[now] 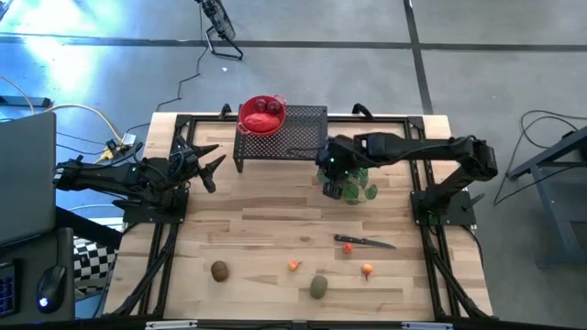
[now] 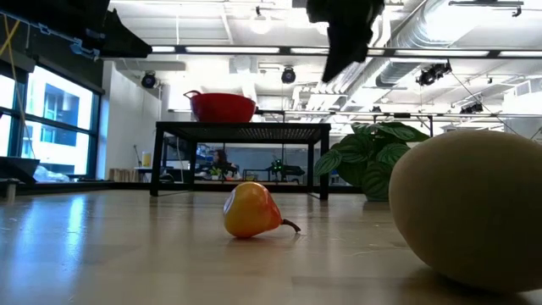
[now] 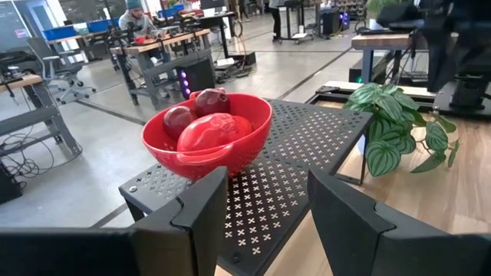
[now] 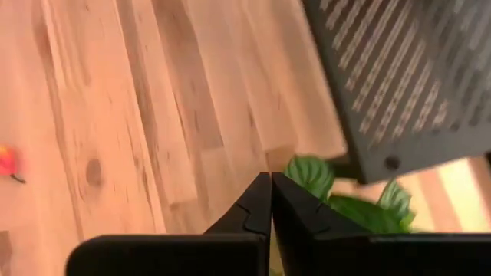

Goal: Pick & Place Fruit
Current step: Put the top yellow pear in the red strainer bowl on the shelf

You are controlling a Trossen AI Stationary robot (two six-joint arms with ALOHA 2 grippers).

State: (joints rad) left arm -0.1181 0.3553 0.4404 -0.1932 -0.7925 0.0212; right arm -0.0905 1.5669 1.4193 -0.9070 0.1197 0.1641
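No brand, label or writing can be read anywhere in the views.

A red bowl (image 1: 262, 116) stands on the left end of a black perforated metal stand (image 1: 298, 134) at the far edge of the wooden table (image 1: 266, 215). In it lie one red oblong fruit (image 3: 209, 134) and two dark-red round fruits (image 3: 195, 111).

The other fruit lies on the near part of the table: a brown oval fruit (image 1: 219, 270) to the left, a tiny orange fruit (image 1: 293, 265) near the middle, an olive-green oval fruit (image 1: 318, 287) just nearer than it, and a second tiny orange fruit (image 1: 367, 270) to the right. A black-handled knife (image 1: 365, 242) lies beyond them, with a small red piece (image 1: 348, 247) touching or just beside its handle.

The right gripper (image 1: 328, 168) hangs above a green leafy plant (image 1: 353, 186) that stands beside the right end of the stand; its jaws are clenched together, grasping nothing. The plant lies directly under them, and the stand's corner is close by.

The left gripper (image 1: 213, 165) waits at the table's left edge, facing the bowl; its jaws stand apart with nothing between them.

In the low view the olive-green fruit fills the right foreground and hides what is behind it.
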